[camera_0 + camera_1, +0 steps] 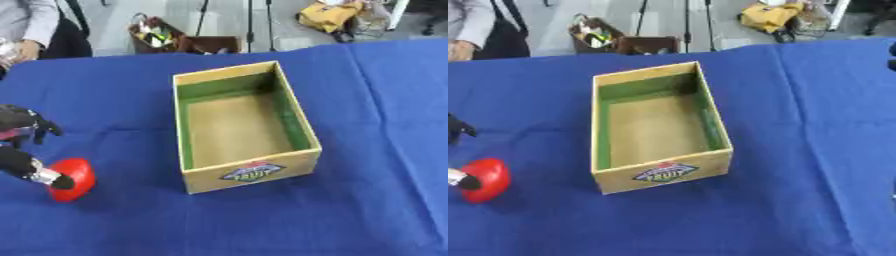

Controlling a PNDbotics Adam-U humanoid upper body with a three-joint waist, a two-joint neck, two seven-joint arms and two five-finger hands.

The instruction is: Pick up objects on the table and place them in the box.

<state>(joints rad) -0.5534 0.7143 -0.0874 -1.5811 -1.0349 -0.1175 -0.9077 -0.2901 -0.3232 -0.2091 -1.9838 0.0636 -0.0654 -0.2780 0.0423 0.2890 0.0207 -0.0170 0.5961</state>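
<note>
Blue tablecloth point(385, 125) under us, cardboard box point(249, 172) with front logo point(249, 172) reading FRUIT, our left hand point(26, 145) open with thumb over red object point(77, 178), right hand barely seen at right edge.

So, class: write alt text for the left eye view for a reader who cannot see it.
The robot's left hand touches a red object on a blue tablecloth, left of an open, empty cardboard box with green inner walls.
</note>
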